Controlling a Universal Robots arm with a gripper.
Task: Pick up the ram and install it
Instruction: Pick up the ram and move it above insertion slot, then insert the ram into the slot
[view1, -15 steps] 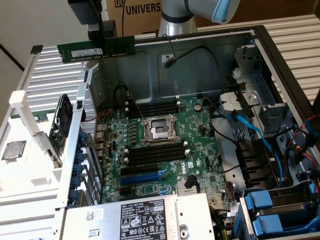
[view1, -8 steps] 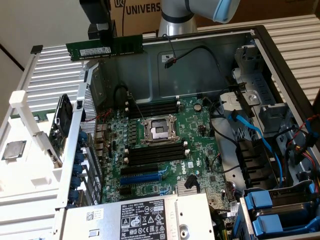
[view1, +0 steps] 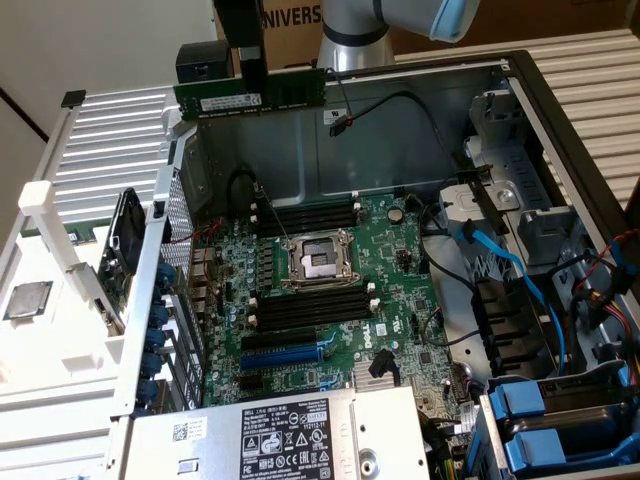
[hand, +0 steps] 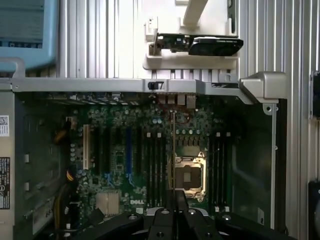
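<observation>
The ram (view1: 280, 95), a long thin green stick with black chips and a white label, hangs level above the back wall of the open computer case, and my gripper (view1: 252, 82) is shut on it near its middle. In the wrist view the ram (hand: 173, 150) appears edge-on as a thin line running out from the gripper (hand: 174, 205), over the green motherboard (hand: 125, 165). Below, the motherboard (view1: 400, 290) lies flat in the case, with long black slots (view1: 310, 305) on both sides of the square processor socket (view1: 318, 262).
A grey power supply (view1: 290, 435) fills the near end of the case. Blue cables (view1: 520, 270) and blue drive carriers (view1: 545, 420) sit at the exterior view's right. Outside the case, a white holder (view1: 60, 250) stands on the ribbed table, and a black card (hand: 200, 45) rests in a white stand.
</observation>
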